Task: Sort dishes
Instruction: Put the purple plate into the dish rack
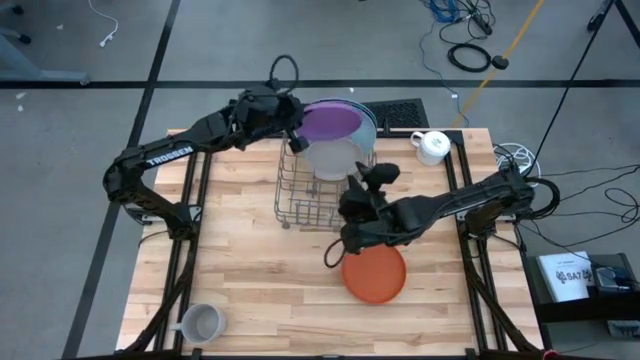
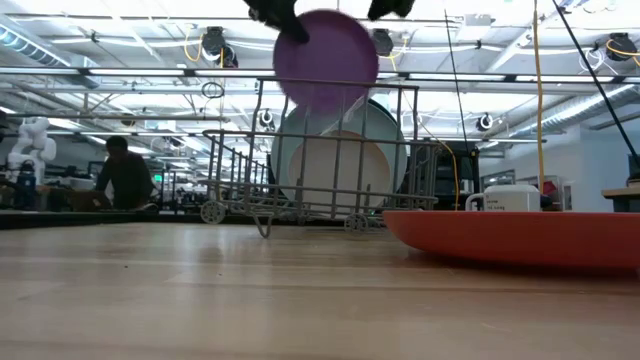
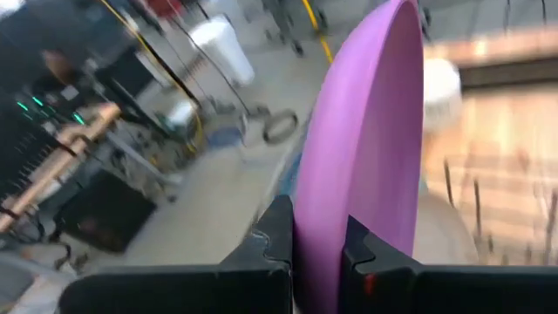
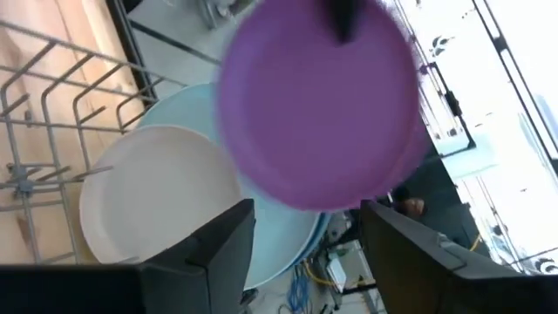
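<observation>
A purple plate [image 1: 330, 122] hangs above the far end of the wire dish rack [image 1: 300, 195], with my left gripper [image 1: 291, 122] shut on it at its left side. In the rack a pale grey plate [image 4: 161, 196] stands on edge in front of a light blue plate [image 4: 283, 231]. An orange plate [image 1: 375, 275] lies flat on the table in front of the rack. My right gripper [image 4: 305, 253] is open just right of the rack, facing the standing plates, with nothing between its fingers. My left gripper pinches the purple plate's rim [image 3: 324, 218] between its two fingers, one finger [image 3: 277, 240] on each face. The fingers come at it from the table's left, nearly level. The plate is lifted clear over the rack, on edge and tilted.
A white mug [image 1: 432, 147] stands at the far right of the table and a grey mug [image 1: 200, 322] at the near left corner. Bare wood lies left of the rack and along the near edge. A person [image 2: 125, 175] is in the room beyond.
</observation>
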